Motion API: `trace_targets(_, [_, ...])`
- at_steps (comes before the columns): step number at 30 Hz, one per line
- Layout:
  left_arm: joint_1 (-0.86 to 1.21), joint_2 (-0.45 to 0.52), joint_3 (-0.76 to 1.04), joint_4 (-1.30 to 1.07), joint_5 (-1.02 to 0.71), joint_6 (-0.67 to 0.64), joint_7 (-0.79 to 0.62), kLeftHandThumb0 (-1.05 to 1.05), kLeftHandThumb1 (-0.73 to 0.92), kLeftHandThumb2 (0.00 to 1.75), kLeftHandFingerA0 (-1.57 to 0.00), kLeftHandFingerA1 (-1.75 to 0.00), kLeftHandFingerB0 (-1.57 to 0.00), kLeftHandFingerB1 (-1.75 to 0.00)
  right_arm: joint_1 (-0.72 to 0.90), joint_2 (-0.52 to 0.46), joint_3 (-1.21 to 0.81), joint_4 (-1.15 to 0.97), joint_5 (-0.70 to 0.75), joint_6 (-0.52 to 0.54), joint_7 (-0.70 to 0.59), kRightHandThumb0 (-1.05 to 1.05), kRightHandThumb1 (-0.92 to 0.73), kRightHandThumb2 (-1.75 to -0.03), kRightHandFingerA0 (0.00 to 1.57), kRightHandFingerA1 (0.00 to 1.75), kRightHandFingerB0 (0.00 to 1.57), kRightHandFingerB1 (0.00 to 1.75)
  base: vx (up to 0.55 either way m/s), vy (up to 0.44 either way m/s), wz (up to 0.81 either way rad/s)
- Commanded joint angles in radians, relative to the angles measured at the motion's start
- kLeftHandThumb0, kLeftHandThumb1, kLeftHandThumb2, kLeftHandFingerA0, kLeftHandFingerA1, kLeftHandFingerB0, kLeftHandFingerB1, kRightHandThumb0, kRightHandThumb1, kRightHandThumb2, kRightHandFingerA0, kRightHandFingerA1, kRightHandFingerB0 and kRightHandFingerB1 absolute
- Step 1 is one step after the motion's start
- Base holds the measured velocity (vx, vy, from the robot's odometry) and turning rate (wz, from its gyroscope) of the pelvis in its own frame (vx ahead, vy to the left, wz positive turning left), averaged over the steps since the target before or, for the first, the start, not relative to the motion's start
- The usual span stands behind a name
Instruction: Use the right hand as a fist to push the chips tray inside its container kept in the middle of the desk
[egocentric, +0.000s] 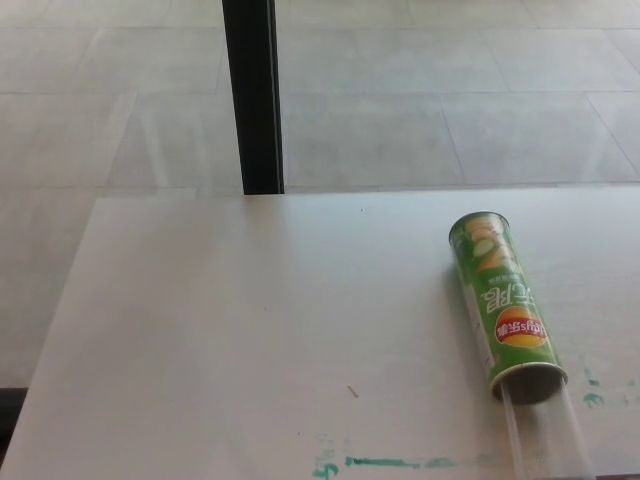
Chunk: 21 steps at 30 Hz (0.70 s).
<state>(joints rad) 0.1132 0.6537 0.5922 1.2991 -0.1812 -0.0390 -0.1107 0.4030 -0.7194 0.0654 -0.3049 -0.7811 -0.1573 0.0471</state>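
Observation:
A green chips can lies on its side on the right part of the white desk, its open mouth toward the near edge. A clear plastic tray sticks out of that mouth and runs down to the bottom of the picture. Neither of my hands shows in the head view.
A black post stands behind the desk's far edge, with a tiled floor beyond. Green paint smears mark the desk near the front edge, and smaller ones sit right of the can's mouth.

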Motion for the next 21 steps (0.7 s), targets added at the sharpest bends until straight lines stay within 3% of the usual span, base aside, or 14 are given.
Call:
trace_targets(1, [-0.001,0.023,0.027,-0.006,-0.048,0.006,0.005,-0.76,0.54,1.42,-0.52,-1.57,-0.21,-1.16,0.012,0.042,-0.007,-0.022,-0.032,-0.038,-0.077,-0.56,-0.77,-1.14,0.76,0.92,0.48,0.60,0.00,0.000,0.00])
trace_targets(2, [-0.001,0.023,0.027,-0.006,-0.048,0.006,0.005,-0.76,0.54,1.42,-0.52,-1.57,-0.21,-1.16,0.014,0.043,-0.010,-0.022,-0.032,-0.040,-0.077,-0.56,-0.77,-1.14,0.76,0.92,0.48,0.60,0.00,0.000,0.00])
trace_targets(3, [0.001,0.025,0.007,-0.009,-0.024,0.005,0.013,-0.81,0.61,1.40,-0.70,-1.28,-0.37,-1.00,0.013,0.054,-0.008,-0.024,-0.028,-0.050,-0.088,-0.59,-0.92,-0.69,0.79,0.98,0.55,0.44,0.00,0.000,0.00])
trace_targets(7, [0.005,0.027,-0.011,-0.010,-0.017,-0.003,0.011,-0.80,0.63,1.40,-0.71,-1.28,-0.35,-0.98,0.008,0.074,-0.004,-0.023,-0.023,-0.072,-0.103,-0.59,-0.92,-0.69,0.77,1.06,0.55,0.44,0.00,0.000,0.00])
trace_targets(10, [-0.003,0.025,0.014,-0.009,-0.046,0.008,0.018,-0.81,0.61,1.40,-0.77,-1.32,-0.36,-0.99,0.010,0.086,-0.002,-0.029,-0.019,-0.083,-0.109,-0.61,-0.92,-0.70,0.79,1.02,0.55,0.45,0.00,0.000,0.00])
trace_targets(11, [0.000,0.027,-0.010,-0.005,-0.020,-0.002,0.025,-0.78,0.62,1.39,-0.70,-1.26,-0.39,-0.99,0.017,0.087,-0.004,-0.038,-0.021,-0.082,-0.101,-0.58,-0.92,-0.68,0.81,1.01,0.56,0.45,0.00,0.000,0.00])
trace_targets(15, [0.001,0.035,-0.031,-0.001,-0.009,-0.001,0.019,-0.87,0.61,1.43,-0.72,-1.28,-0.36,-1.01,0.028,0.083,-0.011,-0.049,-0.017,-0.081,-0.082,-0.59,-0.92,-0.68,0.85,0.89,0.57,0.46,0.00,0.000,0.00])
trace_targets(16, [0.002,0.031,-0.006,-0.003,-0.041,-0.003,0.002,-0.81,0.60,1.40,-0.65,-1.28,-0.37,-1.02,0.037,0.077,-0.017,-0.052,-0.020,-0.076,-0.073,-0.60,-0.92,-0.70,0.83,0.87,0.55,0.45,0.00,0.000,0.00])
trace_targets(20, [0.000,0.021,-0.014,-0.002,-0.038,-0.011,0.009,-0.82,0.61,1.39,-0.70,-1.28,-0.38,-1.00,0.040,0.067,-0.034,-0.049,-0.023,-0.085,-0.078,-0.61,-0.92,-0.69,0.86,0.81,0.58,0.46,0.00,0.000,0.00])
trace_targets(21, [-0.005,0.026,-0.012,-0.004,-0.042,0.008,0.015,-0.81,0.63,1.38,-0.73,-1.28,-0.36,-0.99,0.062,0.037,-0.054,-0.112,-0.030,-0.022,0.040,-0.69,-0.92,-0.75,0.78,0.84,0.55,0.45,0.00,0.000,0.00])
